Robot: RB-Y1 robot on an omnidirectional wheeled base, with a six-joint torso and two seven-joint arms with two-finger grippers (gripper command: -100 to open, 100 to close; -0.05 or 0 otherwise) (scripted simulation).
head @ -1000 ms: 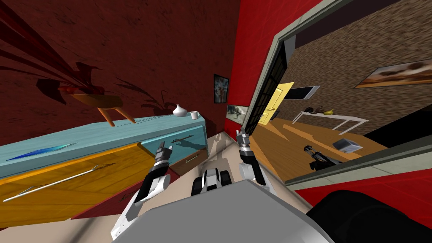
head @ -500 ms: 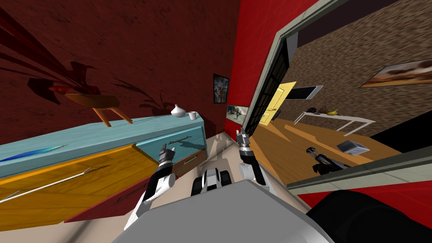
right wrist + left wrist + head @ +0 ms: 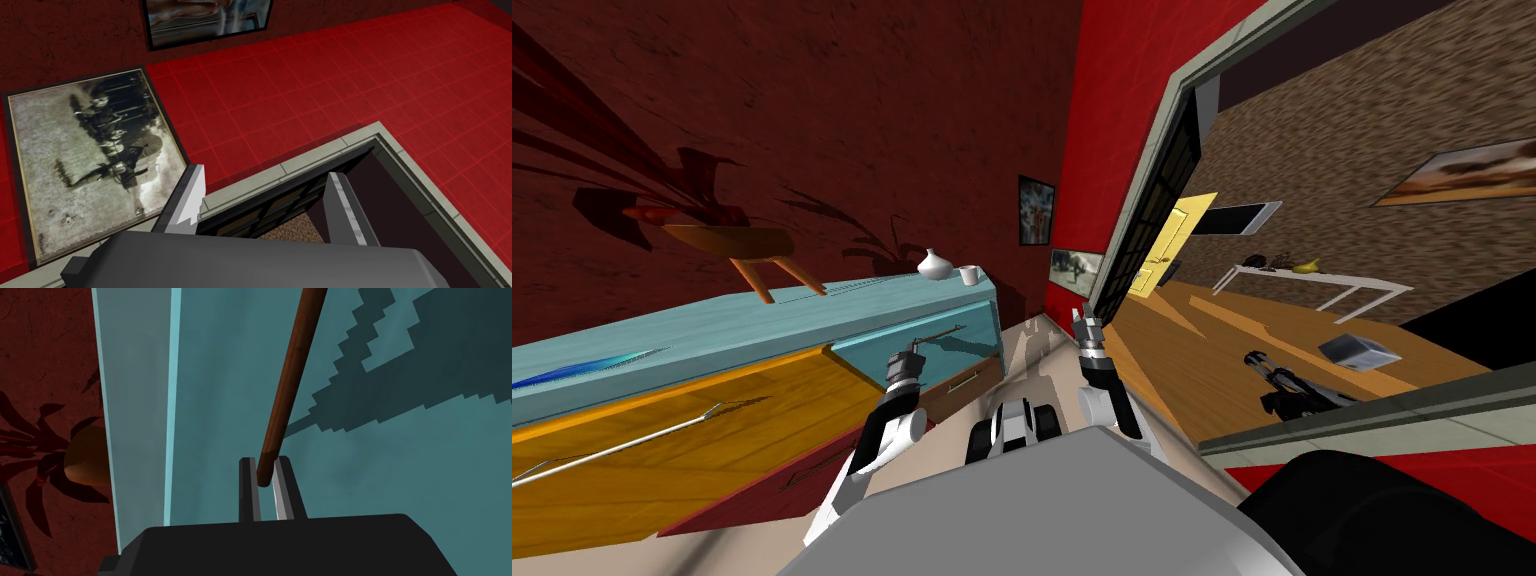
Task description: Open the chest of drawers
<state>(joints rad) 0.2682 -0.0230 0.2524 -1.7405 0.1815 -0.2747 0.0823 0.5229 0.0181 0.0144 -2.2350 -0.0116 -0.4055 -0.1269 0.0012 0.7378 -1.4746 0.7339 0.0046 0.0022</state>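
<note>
The chest (image 3: 762, 325) stands along the dark red wall on my left, with a pale teal top and fronts of teal, orange and dark red. The left gripper (image 3: 909, 352) is at the teal drawer front (image 3: 967, 335) near the chest's far end. On that front sits a thin brown rod, the handle (image 3: 937, 333), running slantwise across it.

In the left wrist view the left gripper (image 3: 265, 460) has its fingers (image 3: 280, 493) drawn close together, pinching the near end of the handle (image 3: 290, 378) between them. The rest of the rod runs away from the gripper over the drawer front (image 3: 215, 388), casting a jagged shadow on it. Beside the front's edge is a lighter teal strip of the chest.

On the chest's top, at the far corner, stand a white vase (image 3: 936, 264) and a small white cup (image 3: 969, 274) just beside it. Further back toward the near end is a planter (image 3: 737, 240) on wooden legs.

The right gripper (image 3: 1083, 318) is held up in front of me, well apart from the chest and near the doorway's edge – its fingers (image 3: 192, 200) are spread wide with nothing between them
</note>
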